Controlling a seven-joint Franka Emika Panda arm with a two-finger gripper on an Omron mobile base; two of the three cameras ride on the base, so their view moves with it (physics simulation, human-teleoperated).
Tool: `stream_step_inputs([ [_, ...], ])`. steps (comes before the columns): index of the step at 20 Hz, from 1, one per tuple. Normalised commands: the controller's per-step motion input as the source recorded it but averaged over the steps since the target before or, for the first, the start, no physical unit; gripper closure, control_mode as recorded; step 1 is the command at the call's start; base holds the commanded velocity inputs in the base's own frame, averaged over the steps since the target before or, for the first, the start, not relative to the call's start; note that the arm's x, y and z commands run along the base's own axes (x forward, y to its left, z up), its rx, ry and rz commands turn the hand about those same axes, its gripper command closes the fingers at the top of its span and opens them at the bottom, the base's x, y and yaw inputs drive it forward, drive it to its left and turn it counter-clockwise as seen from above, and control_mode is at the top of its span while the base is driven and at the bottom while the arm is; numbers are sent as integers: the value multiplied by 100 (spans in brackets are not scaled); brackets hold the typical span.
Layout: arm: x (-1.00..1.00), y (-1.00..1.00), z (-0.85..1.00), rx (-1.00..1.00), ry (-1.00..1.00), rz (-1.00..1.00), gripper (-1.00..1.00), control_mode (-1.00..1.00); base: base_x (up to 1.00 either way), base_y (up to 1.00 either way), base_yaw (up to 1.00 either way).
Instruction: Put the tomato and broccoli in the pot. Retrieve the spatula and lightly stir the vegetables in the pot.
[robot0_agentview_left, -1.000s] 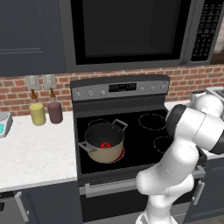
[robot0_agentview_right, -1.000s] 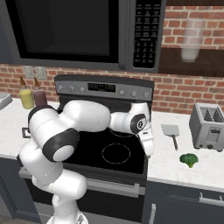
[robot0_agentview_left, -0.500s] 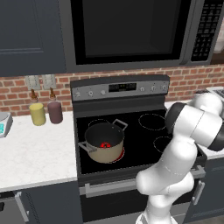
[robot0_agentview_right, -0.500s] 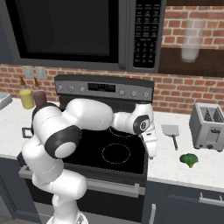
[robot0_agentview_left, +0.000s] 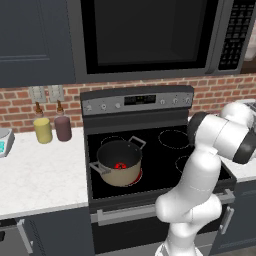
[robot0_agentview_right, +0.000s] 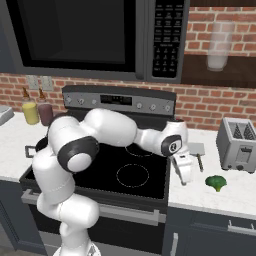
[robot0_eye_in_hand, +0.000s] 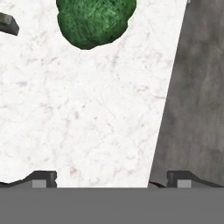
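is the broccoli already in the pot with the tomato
No, the broccoli lies on the white counter beside the toaster, while just the tomato sits inside the pot on the stove.

broccoli (robot0_eye_in_hand: 95, 21) green | tomato (robot0_agentview_left: 120, 165) red | pot (robot0_agentview_left: 119, 173) tan

Red brick backsplash (robot0_agentview_left: 15, 107) runs behind everything, with two wall outlets (robot0_agentview_left: 46, 93) at about 10 o'clock from the stove (robot0_agentview_right: 135, 175). Black glass cooktop, grey control panel (robot0_agentview_left: 137, 101) at its back, oven handle (robot0_agentview_left: 127, 213) below. Big dark microwave (robot0_agentview_left: 150, 35) mounted straight above, keypad (robot0_agentview_right: 167, 37) on its right side. Dark grey upper cabinet (robot0_agentview_left: 30, 40) at left. White marble counter (robot0_agentview_left: 40, 175) on both sides, dark base cabinets (robot0_agentview_right: 210, 235) under it. Yellow bottle (robot0_agentview_left: 42, 129) and maroon bottle (robot0_agentview_left: 63, 126) stand side by side by the wall. Silver toaster (robot0_agentview_right: 239, 145) at 3 o'clock. Frosted glass jar (robot0_agentview_right: 218, 45) on a dark shelf above it. Even, flat light.
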Motion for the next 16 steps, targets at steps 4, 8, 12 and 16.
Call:
stream_step_inputs([
  [4,5,-40,7,9,0,0,-100,-100,0,0,0],
  [8,2,-28,0,9,-5,0,-100,-100,0,0,0],
  [12,1,-26,0,9,-5,0,-100,-100,0,0,0],
  [16,10,-17,0,6,-1,0,-100,-100,0,0,0],
])
